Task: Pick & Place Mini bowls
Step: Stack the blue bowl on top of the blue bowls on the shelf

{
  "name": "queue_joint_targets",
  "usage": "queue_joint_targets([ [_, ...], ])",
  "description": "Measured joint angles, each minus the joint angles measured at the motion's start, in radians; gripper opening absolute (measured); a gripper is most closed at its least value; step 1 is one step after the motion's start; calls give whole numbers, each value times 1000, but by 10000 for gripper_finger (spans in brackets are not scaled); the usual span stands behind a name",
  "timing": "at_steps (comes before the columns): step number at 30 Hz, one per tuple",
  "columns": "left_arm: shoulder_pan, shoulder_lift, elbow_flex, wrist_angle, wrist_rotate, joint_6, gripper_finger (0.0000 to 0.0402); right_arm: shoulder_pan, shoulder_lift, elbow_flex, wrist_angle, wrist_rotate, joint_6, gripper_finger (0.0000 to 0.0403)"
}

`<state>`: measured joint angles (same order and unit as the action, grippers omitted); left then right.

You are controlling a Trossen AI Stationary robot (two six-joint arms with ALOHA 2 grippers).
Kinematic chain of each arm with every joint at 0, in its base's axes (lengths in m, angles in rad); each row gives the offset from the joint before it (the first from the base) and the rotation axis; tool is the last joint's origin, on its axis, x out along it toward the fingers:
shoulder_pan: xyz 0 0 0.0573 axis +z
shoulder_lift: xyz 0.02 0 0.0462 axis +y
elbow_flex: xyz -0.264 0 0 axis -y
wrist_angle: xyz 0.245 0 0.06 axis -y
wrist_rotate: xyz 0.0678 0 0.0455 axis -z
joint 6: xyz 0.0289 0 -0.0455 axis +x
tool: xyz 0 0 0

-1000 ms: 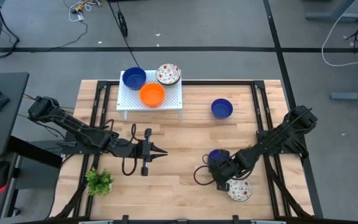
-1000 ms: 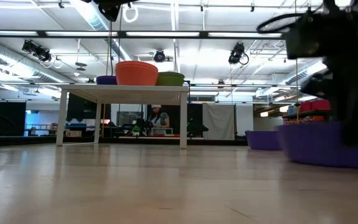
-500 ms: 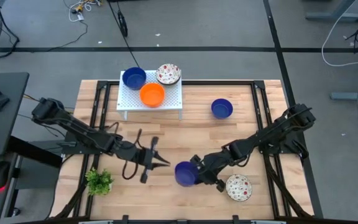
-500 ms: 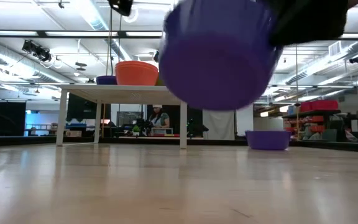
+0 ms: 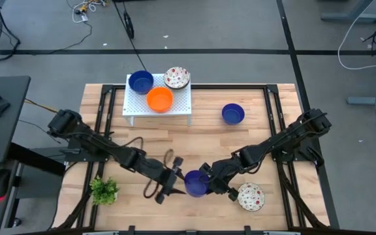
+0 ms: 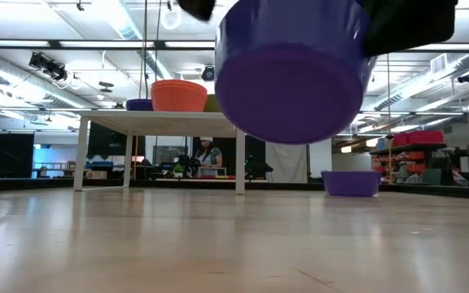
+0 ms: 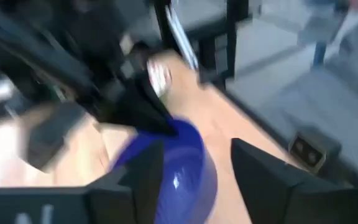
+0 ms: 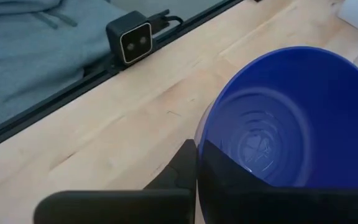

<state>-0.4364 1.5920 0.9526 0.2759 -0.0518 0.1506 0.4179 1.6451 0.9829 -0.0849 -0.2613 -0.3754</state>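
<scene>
My right gripper (image 5: 205, 182) is shut on a blue mini bowl (image 5: 194, 183) held up over the table's near middle; the low view shows the bowl (image 6: 287, 81) in the air with its base tipped toward the near edge. My left gripper (image 5: 176, 177) stands open just left of this bowl, and in its wrist view the bowl (image 7: 188, 165) lies between the two fingers. A second blue bowl (image 5: 233, 113) rests on its base on the table at the far right. A speckled bowl (image 5: 250, 196) sits near the front right. My right gripper pinches the bowl's wall at the rim (image 8: 202, 138), one finger inside the hollow and one finger (image 8: 180, 167) outside. It comes at the bowl from the table's right, slanting down. The bowl is lifted clear of the table and tilted. My left gripper: I cannot tell whether its fingers touch the bowl.
A white perforated rack (image 5: 181, 109) at the far left-centre carries a blue bowl (image 5: 140, 81), an orange bowl (image 5: 160, 99) and a speckled bowl (image 5: 176, 78). A small green plant (image 5: 104, 190) stands near the front left. Black frame rails run along the table's sides.
My right gripper has lifted the blue bowl off the table and carried it toward the left, then held nearly still. My left gripper has moved toward the right and near edge, up to the bowl, and has opened.
</scene>
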Motion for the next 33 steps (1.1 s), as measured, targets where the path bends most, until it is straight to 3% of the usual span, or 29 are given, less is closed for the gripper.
queue_joint_targets([
  [4, 1, 97, 101, -133, -22, 0, 220, 1, 0, 0, 0, 0, 0, 5],
  [9, 1, 158, 204, -276, -22, -7, 206, 1, 0, 0, 0, 1, 0, 5],
  [25, 1, 172, 229, -335, 0, -33, 59, 1, 0, 1, -6, 17, 19, 9],
  [30, 8, 172, 229, -333, 105, -28, 12, 1, 0, 1, 39, 17, 23, 22],
  [33, 10, 174, 228, -333, 137, -31, 9, 1, 0, 1, 119, 17, 27, 53],
])
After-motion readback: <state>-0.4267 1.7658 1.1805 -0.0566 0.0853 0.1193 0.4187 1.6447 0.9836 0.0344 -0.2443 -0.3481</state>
